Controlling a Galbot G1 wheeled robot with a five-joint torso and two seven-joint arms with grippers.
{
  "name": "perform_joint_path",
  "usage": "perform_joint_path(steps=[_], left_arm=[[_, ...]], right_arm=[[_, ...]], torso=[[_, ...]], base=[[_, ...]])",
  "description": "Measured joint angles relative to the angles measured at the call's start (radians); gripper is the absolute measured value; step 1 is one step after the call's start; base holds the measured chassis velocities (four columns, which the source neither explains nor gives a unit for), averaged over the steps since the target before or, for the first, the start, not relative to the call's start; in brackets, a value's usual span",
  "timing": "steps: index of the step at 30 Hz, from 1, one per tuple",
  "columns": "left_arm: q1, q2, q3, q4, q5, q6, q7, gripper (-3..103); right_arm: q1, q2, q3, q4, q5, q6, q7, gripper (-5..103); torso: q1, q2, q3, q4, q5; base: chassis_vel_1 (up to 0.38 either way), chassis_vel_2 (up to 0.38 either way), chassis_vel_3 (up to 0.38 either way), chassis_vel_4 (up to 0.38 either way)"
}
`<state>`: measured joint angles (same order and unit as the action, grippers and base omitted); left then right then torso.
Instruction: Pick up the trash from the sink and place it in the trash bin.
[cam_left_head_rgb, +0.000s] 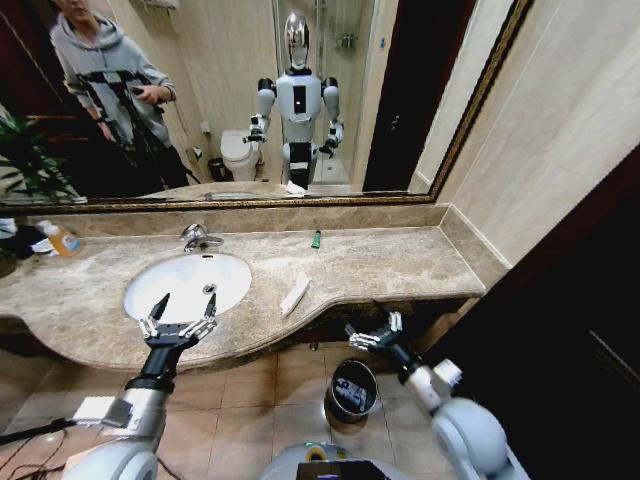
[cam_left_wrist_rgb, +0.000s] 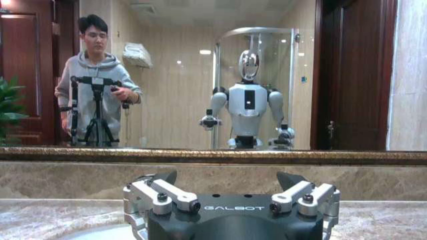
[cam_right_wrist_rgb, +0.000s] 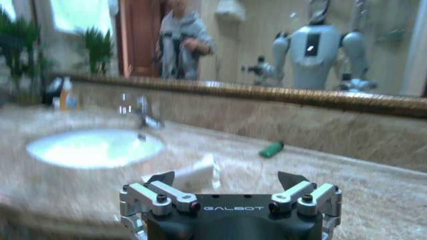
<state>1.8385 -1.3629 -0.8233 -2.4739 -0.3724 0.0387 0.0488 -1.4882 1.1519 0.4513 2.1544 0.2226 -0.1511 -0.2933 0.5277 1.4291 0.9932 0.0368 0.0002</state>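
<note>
Nothing binned yet. White packet (cam_left_head_rgb: 295, 294) and green tube (cam_left_head_rgb: 316, 239) are lying on the worktop (cam_left_head_rgb: 400, 265); trash bin (cam_left_head_rgb: 352, 391) is waiting below. Left pincer (cam_left_head_rgb: 180, 318) and right pincer (cam_left_head_rgb: 374, 330) are hovering, jaws apart, empty.

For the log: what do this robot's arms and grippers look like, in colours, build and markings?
Both arms have rounded silver-grey shells narrowing to black forearm sections. The left gripper and right gripper have silver metal linkage fingers with dark screws and black pointed tips, on a black body lettered GALBOT in white. A white block sits on the right arm's wrist.
</note>
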Motion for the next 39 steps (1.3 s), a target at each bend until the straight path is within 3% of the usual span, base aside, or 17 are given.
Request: perform_joint_path(steps=[7, 19, 30, 32, 39], left_arm=[[0.0, 0.0, 0.0, 0.0, 0.0, 0.0, 0.0, 100], [0.0, 0.0, 0.0, 0.0, 0.0, 0.0, 0.0, 100], [0.0, 0.0, 0.0, 0.0, 0.0, 0.0, 0.0, 100], [0.0, 0.0, 0.0, 0.0, 0.0, 0.0, 0.0, 100], [0.0, 0.0, 0.0, 0.0, 0.0, 0.0, 0.0, 100]], right_arm=[[0.24, -0.074, -0.148, -0.156, 0.049, -0.022, 0.001, 100], [0.447, -0.078, -0.344, -0.244, 0.074, -0.051, 0.003, 100], [0.587, -0.019, -0.507, -0.358, 0.091, -0.086, 0.071, 100], [0.625, 0.007, -0.544, -0.391, 0.093, -0.096, 0.132, 100], [0.667, 0.031, -0.562, -0.438, 0.076, -0.097, 0.169, 100]], torso=[[0.0, 0.0, 0.0, 0.0001, -0.0001], [0.0, 0.0, 0.0, 0.0, -0.0002], [0.0, 0.0, 0.0, 0.0, -0.0004], [0.0, 0.0, 0.0, 0.0, -0.0003], [0.0, 0.0, 0.0, 0.0001, -0.0003]], base=[[0.0, 0.0, 0.0, 0.0], [0.0, 0.0, 0.0, 0.0], [0.0, 0.0, 0.0, 0.0], [0.0, 0.0, 0.0, 0.0], [0.0, 0.0, 0.0, 0.0]])
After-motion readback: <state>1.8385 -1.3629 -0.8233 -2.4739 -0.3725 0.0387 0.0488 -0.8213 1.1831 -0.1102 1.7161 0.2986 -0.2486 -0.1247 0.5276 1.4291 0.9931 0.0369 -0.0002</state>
